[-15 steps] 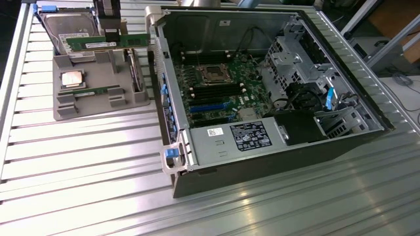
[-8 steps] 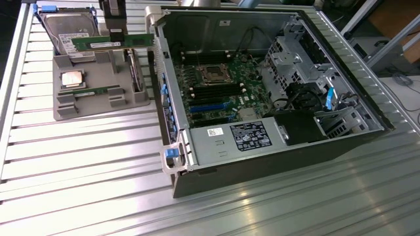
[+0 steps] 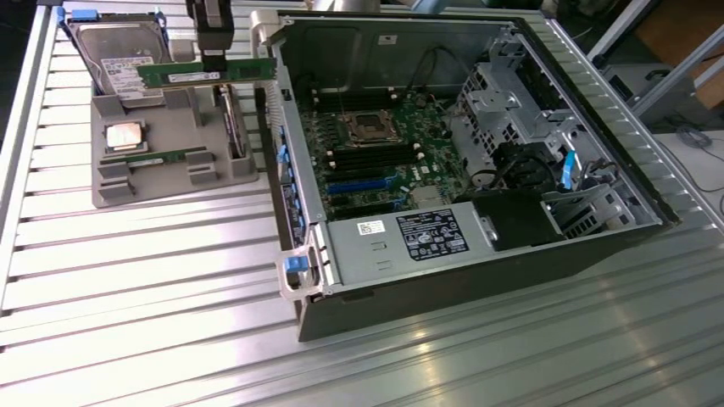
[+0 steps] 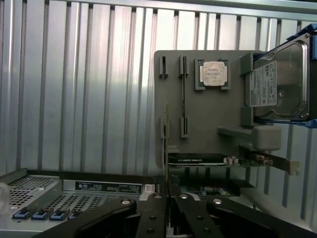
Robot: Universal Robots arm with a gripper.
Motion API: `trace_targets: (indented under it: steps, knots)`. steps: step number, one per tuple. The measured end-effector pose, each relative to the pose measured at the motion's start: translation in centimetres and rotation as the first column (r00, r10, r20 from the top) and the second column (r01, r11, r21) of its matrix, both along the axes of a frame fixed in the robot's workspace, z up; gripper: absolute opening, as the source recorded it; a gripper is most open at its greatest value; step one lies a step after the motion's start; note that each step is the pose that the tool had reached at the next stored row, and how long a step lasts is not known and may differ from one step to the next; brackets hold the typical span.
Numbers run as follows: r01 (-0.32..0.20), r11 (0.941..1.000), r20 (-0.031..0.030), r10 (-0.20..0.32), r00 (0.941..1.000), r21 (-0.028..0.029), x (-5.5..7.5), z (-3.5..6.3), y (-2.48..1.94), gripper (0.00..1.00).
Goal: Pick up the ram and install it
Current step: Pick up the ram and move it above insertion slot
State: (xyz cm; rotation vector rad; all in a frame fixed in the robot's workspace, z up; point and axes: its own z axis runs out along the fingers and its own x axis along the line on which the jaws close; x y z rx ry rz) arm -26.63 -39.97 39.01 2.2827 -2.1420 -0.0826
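1. My pincer (image 3: pixel 212 58) is clenched on the ram (image 3: pixel 181 75), holding it level above the grey tray (image 3: pixel 147 191) on the bench (image 3: pixel 136 280).
2. I judge that a thin edge grip could let it twist or slip onto the processor (image 3: pixel 125 136) or the spare stick (image 3: pixel 158 157).
3. The ram's end sits just beside the case wall (image 3: pixel 280 127) and could clip it.
4. That wall stands between the ram and the memory slots (image 3: pixel 362 161).

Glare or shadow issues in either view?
Exterior view: strong glare bands on the ribbed table; the open case is dimmer inside; the ram in the claw is evenly lit. Wrist view: bright streaks on the table slats, a sheen on the hard drive, claw arms almost black.
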Motion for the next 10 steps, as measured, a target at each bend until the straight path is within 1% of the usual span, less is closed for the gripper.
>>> trace_targets:
  steps: [10]
  knots:
    - [0.000, 1.0000, 0.0001, 0.000, 1.0000, 0.0001, 1.2, 0.00, 0.00, 0.12]
